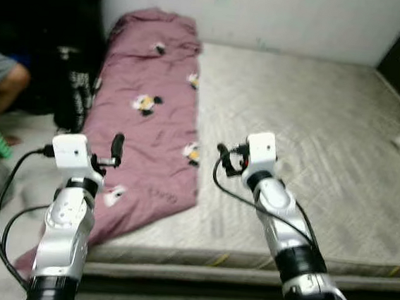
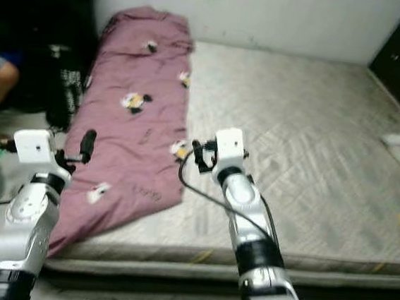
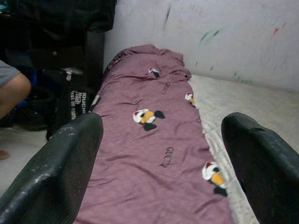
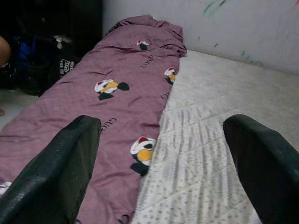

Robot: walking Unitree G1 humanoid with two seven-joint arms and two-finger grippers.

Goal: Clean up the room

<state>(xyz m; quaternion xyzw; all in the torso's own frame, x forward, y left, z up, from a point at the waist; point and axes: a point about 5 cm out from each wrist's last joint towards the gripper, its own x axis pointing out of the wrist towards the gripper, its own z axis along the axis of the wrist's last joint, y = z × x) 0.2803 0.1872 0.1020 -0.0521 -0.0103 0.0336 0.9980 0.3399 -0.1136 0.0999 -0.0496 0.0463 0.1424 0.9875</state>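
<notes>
A purple blanket (image 1: 145, 127) printed with cartoon figures lies in a long strip along the left edge of the bare mattress (image 1: 313, 154), from the far corner by the wall (image 1: 270, 15) down to the near edge, where its end hangs over toward the floor. Both arms are raised over the near edge of the mattress. The left gripper (image 1: 117, 149) hovers above the near end of the blanket with its fingers spread and nothing between them. The right gripper (image 1: 225, 159) hovers at the blanket's inner border, also spread and empty. A person's knee (image 1: 4, 85) shows beyond the left edge, near a dark bag (image 1: 74, 92). This looks like the approach to the blanket, with no grasp made yet. The next move likely calls for lowering both grippers onto the near end of the cloth and pinching it on each side so it can be folded or lifted
</notes>
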